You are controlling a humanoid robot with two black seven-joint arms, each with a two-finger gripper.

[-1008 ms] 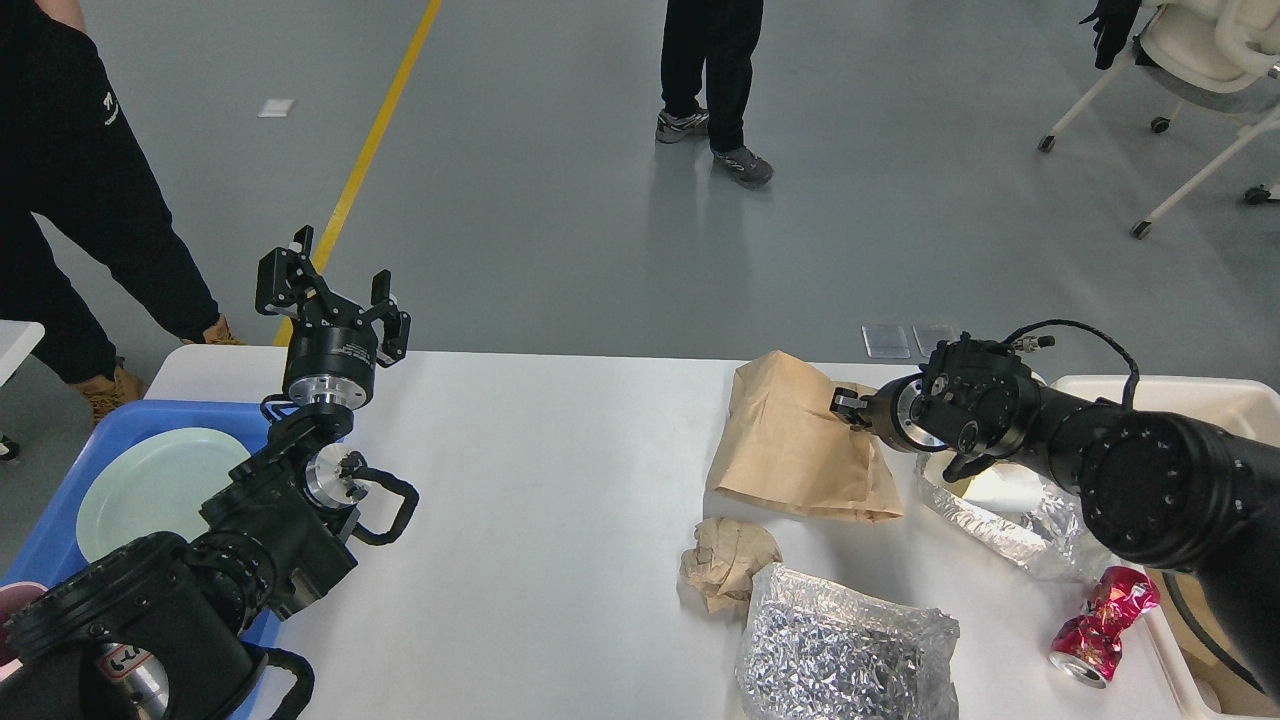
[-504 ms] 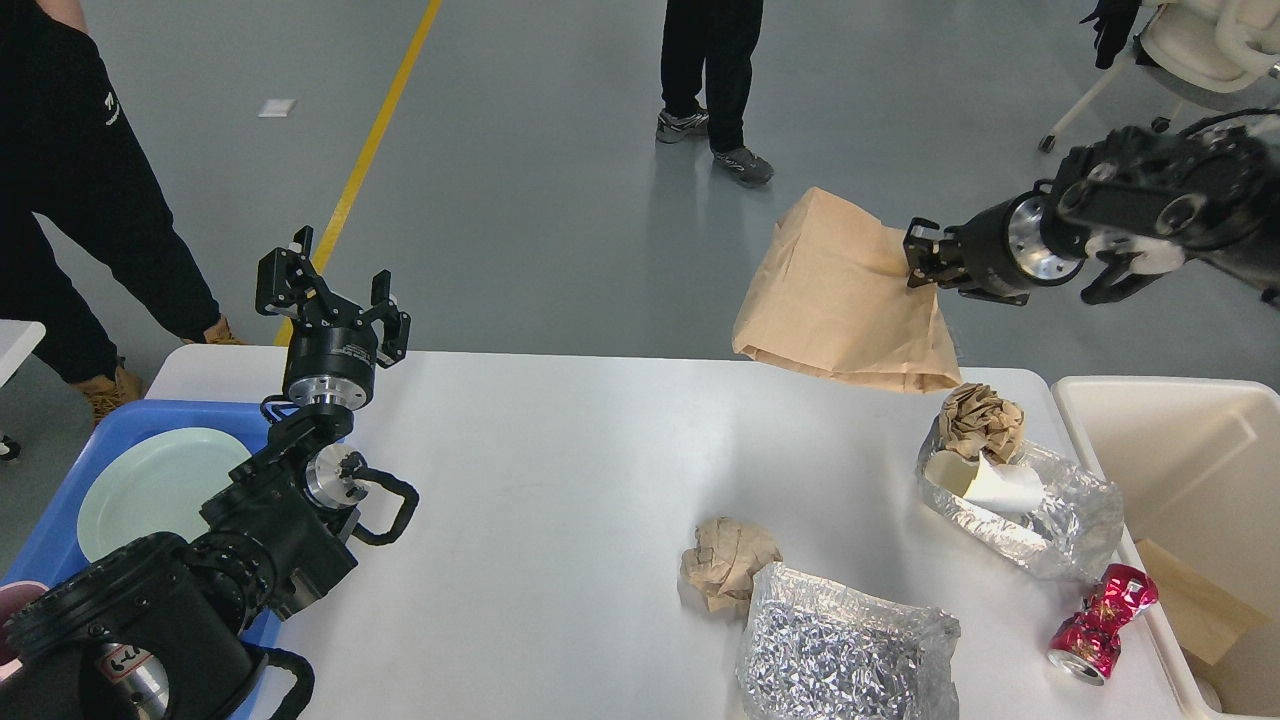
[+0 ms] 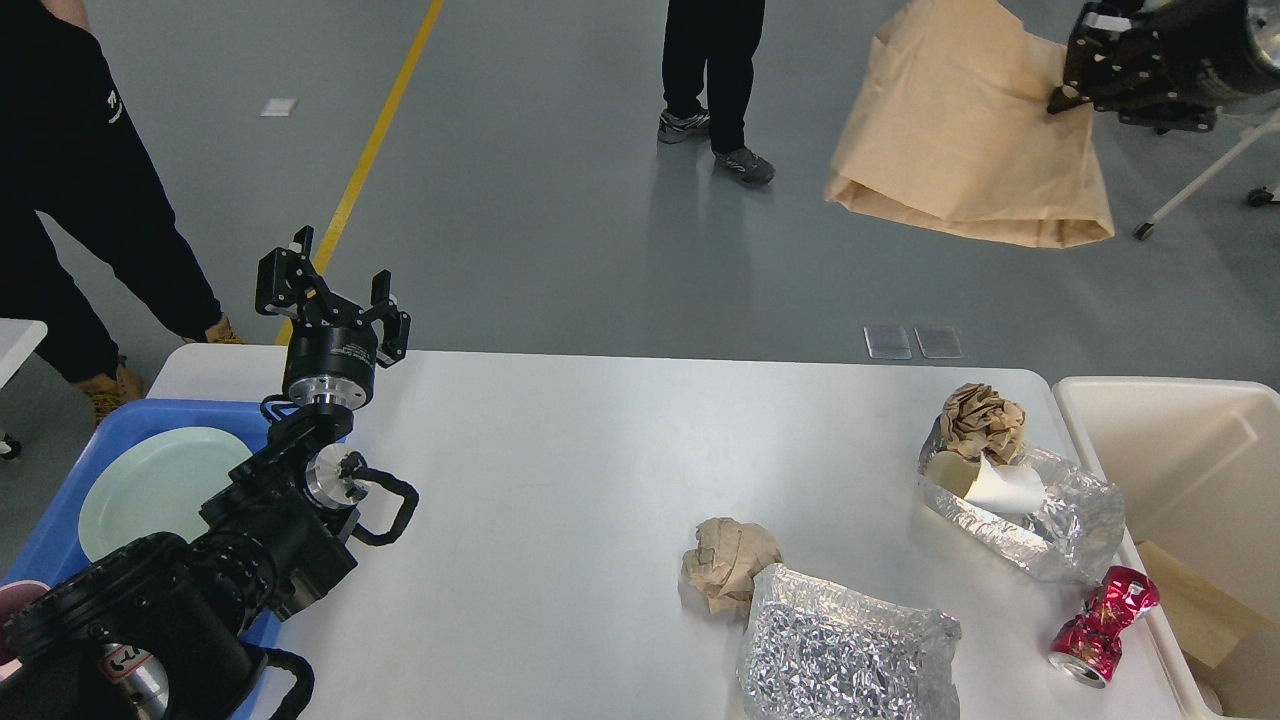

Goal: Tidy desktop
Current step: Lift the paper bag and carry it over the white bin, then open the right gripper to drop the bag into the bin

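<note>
Brown paper bag point(image 3: 965, 140) hangs clamped in our right tool point(image 3: 1075, 75) above the floor; our left tool point(image 3: 330, 290) stands apart over the white surface point(image 3: 560, 480).

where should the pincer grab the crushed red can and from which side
Probably at the pinched waist of the crushed red can, coming down from above. It lies on its side near the right edge of the desktop, and the crumpled middle looks narrower than both ends. The cream bin wall sits close on the right, so a side approach seems cramped.
</note>
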